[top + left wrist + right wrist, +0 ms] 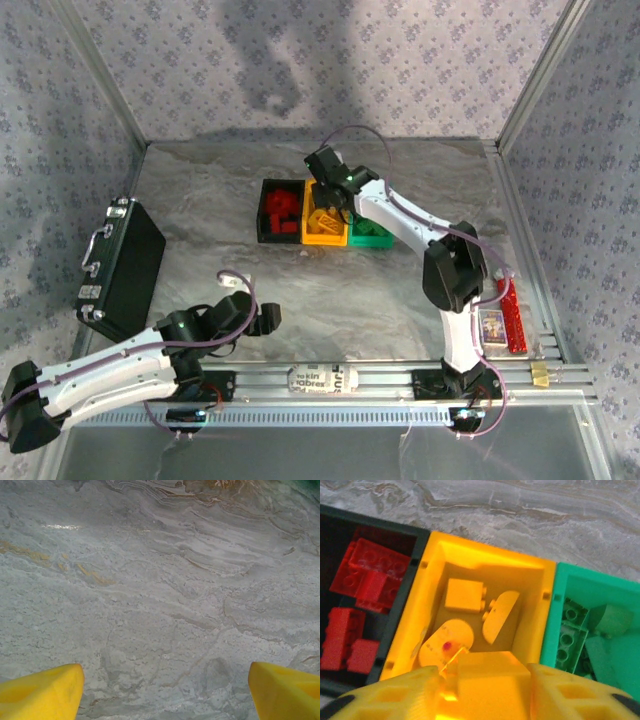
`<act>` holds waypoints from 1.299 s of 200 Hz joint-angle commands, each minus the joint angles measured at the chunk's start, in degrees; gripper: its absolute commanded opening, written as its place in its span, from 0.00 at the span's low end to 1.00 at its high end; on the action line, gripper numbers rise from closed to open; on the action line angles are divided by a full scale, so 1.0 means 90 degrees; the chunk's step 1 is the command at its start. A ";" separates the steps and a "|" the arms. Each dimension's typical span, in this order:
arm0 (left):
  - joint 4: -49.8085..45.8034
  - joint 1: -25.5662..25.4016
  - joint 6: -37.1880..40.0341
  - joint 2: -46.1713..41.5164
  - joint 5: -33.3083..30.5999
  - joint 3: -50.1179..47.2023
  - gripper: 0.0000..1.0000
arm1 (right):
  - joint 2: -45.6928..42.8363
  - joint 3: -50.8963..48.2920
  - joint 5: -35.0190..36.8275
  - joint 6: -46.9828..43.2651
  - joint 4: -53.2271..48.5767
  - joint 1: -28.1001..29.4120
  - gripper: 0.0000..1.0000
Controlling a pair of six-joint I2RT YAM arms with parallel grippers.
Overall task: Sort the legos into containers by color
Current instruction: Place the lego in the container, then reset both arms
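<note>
Looking down from the top camera, you've got your right hand (pixel 325 195) hanging over the small yellow-orange rectangular plastic bin (pixel 485 562). That's the middle one of a row of three, sitting just toward 12 o'clock from the centre of the grey marbled worktop (pixel 200 200).

On the right wrist cam a chunky yellow-orange plastic brick (pixel 492 672) sits between that hand's yellow fingers (pixel 570 695), right above the bin's 6 o'clock edge. You honestly can't tell if the fingers are pinching it or standing just off it.

Down inside the bin are more yellow-orange plastic pieces (pixel 465 595), one blocky and a couple rounded. Touching it at 9 o'clock is the small black rectangular plastic bin (pixel 370 517), with red studded plastic bricks (pixel 370 575) in it. At 3 o'clock is the small green rectangular plastic bin (pixel 600 580), holding green studded plastic bricks (pixel 570 630).

Your left hand (pixel 165 672) is down at 7 o'clock, well apart from the bins. Its fingers are spread wide over bare worktop with nothing between them.

The large black case with a metal handle (pixel 125 265) lies at 9 o'clock, and the long red flat strip (pixel 514 318) at 4 o'clock.
</note>
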 commanded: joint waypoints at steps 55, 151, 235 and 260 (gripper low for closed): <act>-0.0620 -0.0047 0.0553 0.0128 -0.0601 0.0800 0.87 | -0.0857 -0.0132 0.0356 -0.0279 -0.0121 0.0034 0.97; -0.0781 0.0991 0.2007 0.0881 -0.0871 0.2169 0.93 | -0.3878 -0.2796 0.0704 -0.0470 0.0868 -0.0054 0.99; -0.0921 0.2159 0.3047 0.1629 -0.2263 0.2856 0.99 | -0.6637 -0.5583 0.1746 -0.0844 0.1753 -0.0661 0.99; -0.0631 0.2258 0.3432 0.1619 -0.2581 0.2764 1.00 | -0.7328 -0.6116 0.1834 -0.0942 0.1782 -0.0829 0.99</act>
